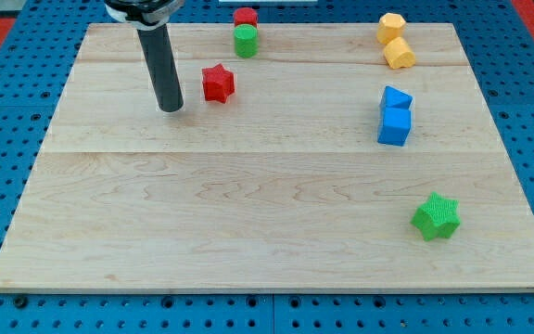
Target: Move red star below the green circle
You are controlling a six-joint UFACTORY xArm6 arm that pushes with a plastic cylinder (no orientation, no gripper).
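The wooden board (276,213) fills the view, set on a blue pegboard (7,111). Your arm carries no gripper, so nothing is clenched or released; it ends in a dark rod whose tip (171,109) rests on the board at upper left.

The blue blocks (395,116), two touching, stand at the view's right. Two yellow blocks (395,42) touch at upper right. The green star (436,216) lies alone at lower right.

The red star (218,83) sits just to the right of your tip, a small gap between them, and below and slightly left of the green circle (246,41). A red block (245,16), shape unclear, touches the circle's upper side at the board's top edge.

Step in hand, as judged: the approach is made and the star is nearly placed. The next move calls for a short push toward the view's right, bringing the star directly under the circle, stopping before it overshoots.

The star has no long axis; one point aims toward the view's top.
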